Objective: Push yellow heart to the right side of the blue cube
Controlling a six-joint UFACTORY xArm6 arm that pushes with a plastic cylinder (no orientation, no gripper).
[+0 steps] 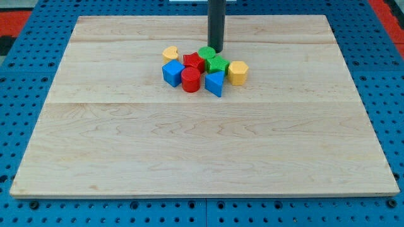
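Lying flat, yellow heart (pixel 170 53), orientation unclear

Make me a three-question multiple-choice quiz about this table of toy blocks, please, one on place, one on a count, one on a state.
1. Where is the yellow heart relative to the blue cube?
A. toward the view's top
B. far to its right
C. stacked on it

2. How many red blocks are there?
A. none
B. two
C. five

3. My tip is
A. far from all blocks
B. at the green round block
C. off the board

Answers: 1 A, the heart lies just above the cube. 2 B, two red blocks sit together. 3 B, the rod ends beside that block.
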